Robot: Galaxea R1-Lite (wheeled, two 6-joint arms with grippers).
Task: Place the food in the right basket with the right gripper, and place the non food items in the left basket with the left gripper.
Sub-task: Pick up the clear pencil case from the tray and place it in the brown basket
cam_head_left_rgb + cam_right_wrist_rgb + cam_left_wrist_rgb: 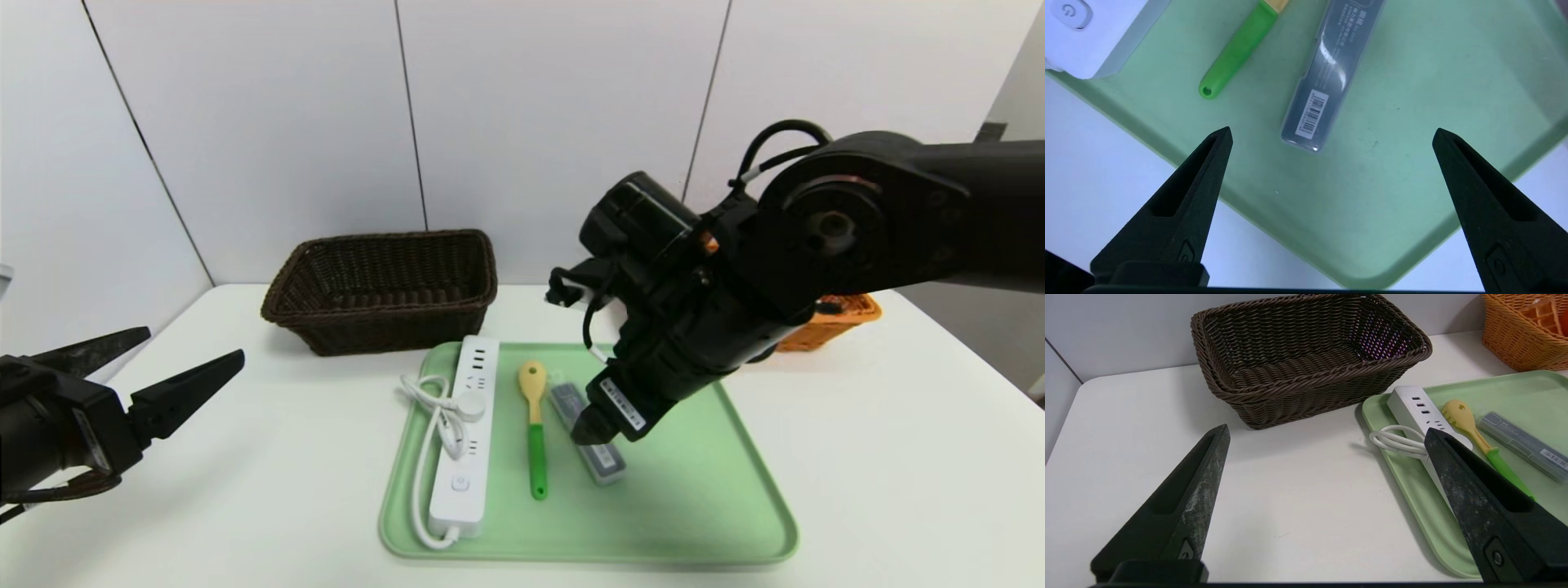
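On the green tray lie a white power strip with its coiled cord, a spoon with a yellow head and green handle, and a grey clear case. No food shows on the tray. My right gripper hangs open just above the case, its fingers apart over bare tray. My left gripper is open and empty over the table left of the tray, facing the brown left basket. The orange right basket is mostly hidden behind my right arm.
In the left wrist view the orange basket holds an orange grid-patterned piece that I cannot identify. The power strip and spoon lie near the tray's left rim. White wall panels stand right behind both baskets.
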